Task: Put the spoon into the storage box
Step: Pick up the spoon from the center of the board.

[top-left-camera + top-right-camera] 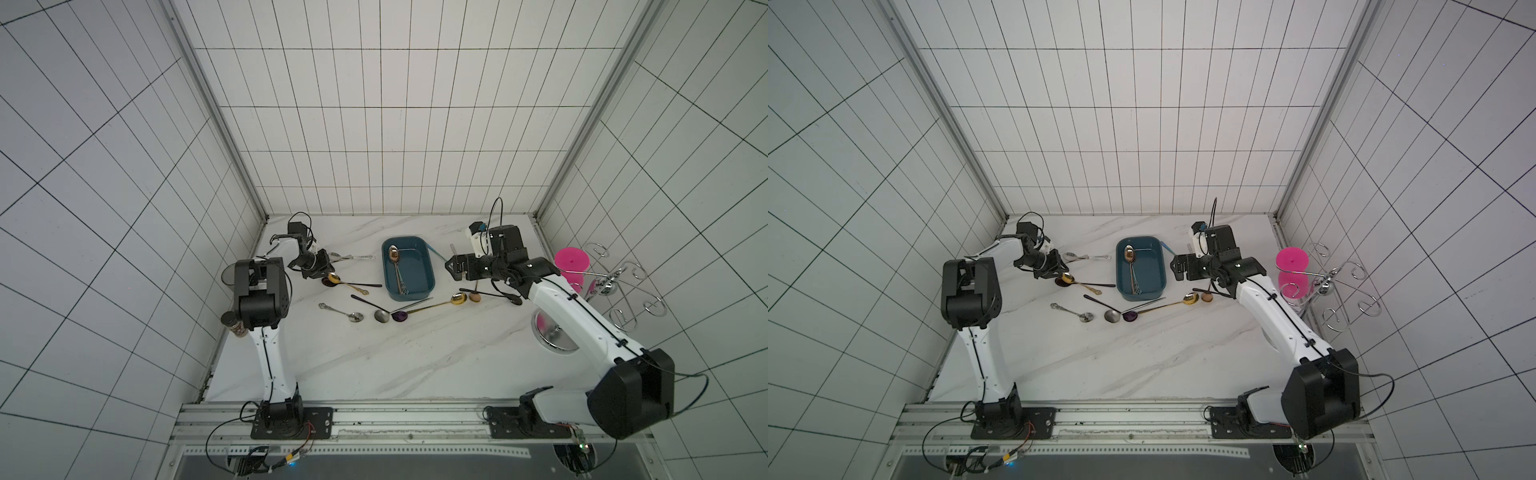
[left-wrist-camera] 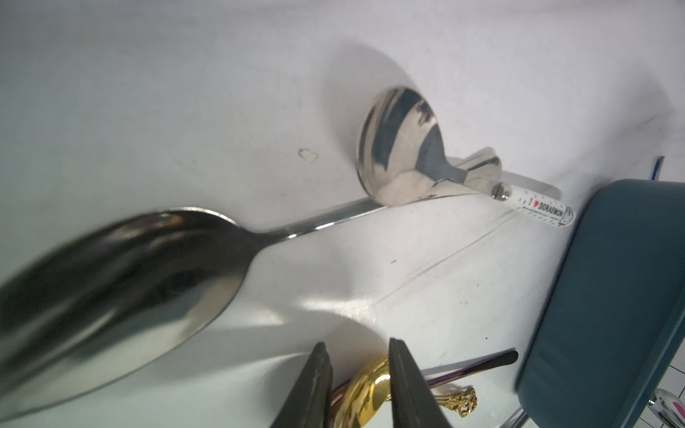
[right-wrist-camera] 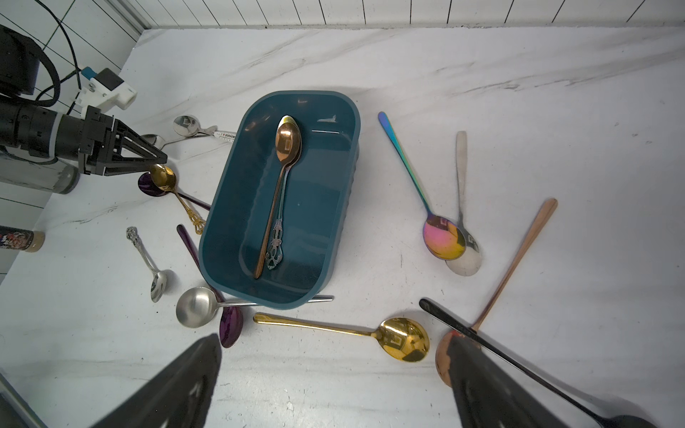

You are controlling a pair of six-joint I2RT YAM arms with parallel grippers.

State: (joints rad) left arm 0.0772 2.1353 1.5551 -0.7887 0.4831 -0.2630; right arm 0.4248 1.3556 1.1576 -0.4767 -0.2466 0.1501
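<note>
**Two spoons boxed, a gold one between your left jaws**

Two spoons lie inside your teal storage box [image 1: 417, 266] on the marble table [image 1: 415, 353]: a copper spoon [image 3: 287, 144] on top and an ornate-handled spoon [image 3: 275, 248] partly under it, both running along the box's length.

Your left gripper [image 2: 357, 342] is down at the table just beside the box, on the left arm's side. Its jaws stand narrow on either side of the bowl of the gold spoon [image 2: 365, 392]. You cannot tell from these views whether they are pressing on it. That gold spoon sits outside the box, its bowl overlapping a purple spoon [image 3: 146, 185] and its scrolled handle pointing towards the box wall. Beyond the fingers [image 2: 402, 370] lie a long steel spoon [image 2: 111, 281] and a short spoon with a printed white handle [image 2: 400, 144].

Your right gripper [image 1: 452, 266] hangs on the other side of the box with its jaws spread wide and nothing between them. Several more spoons are scattered on the table around the box, among them a long gold spoon [image 3: 404, 339] and a black spoon [image 3: 519, 363].
</note>
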